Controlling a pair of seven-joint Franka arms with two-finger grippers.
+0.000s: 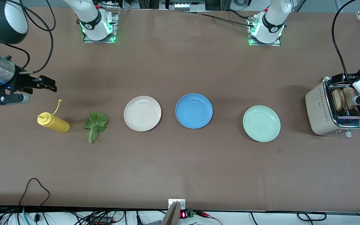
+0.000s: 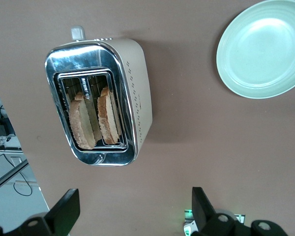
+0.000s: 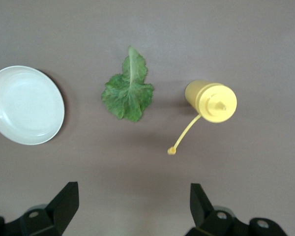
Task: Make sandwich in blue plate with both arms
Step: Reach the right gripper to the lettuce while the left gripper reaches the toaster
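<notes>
The left hand (image 2: pixel 132 216) hangs wide open and empty over the toaster (image 1: pixel 334 110), where two bread slices (image 2: pixel 94 118) stand in narrow slots; a misaligned descent could strike the chrome rim or crush the toast. The right hand (image 3: pixel 132 214), equally open and empty, hovers near the lettuce leaf (image 1: pixel 95 125), which may slip flat against the desk (image 1: pixel 180 168). The blue plate (image 1: pixel 194 111) sits empty mid-desk.

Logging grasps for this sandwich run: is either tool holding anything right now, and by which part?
Nothing is held. The left tool hangs open over the toaster; the right tool is open above the table.
</notes>
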